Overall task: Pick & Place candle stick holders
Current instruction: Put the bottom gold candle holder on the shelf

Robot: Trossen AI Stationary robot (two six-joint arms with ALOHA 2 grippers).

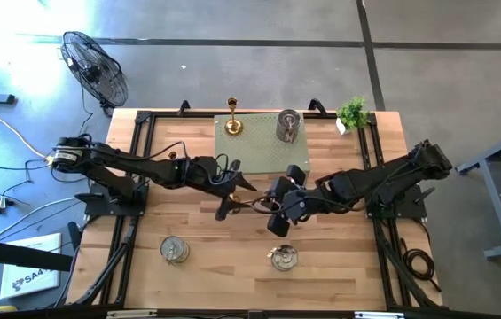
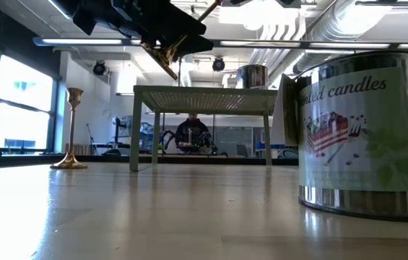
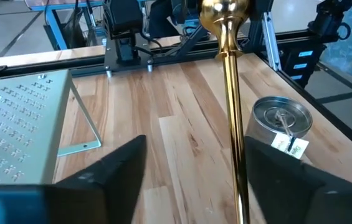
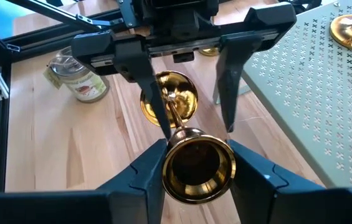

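Jaws of the right gripper (image 4: 191, 163) clench a brass candle holder's (image 4: 179, 124) cup; left gripper (image 4: 188, 87) jaws stand released around its stem. Rigid, slick metal — grip mid-stem.

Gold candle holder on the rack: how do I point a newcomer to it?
On the perforated rack at the table's far edge stand two holders. The gold candle holder is the tall thin-stemmed one toward the left arm, beside a squat silvery holder. A second gold holder is held mid-air.
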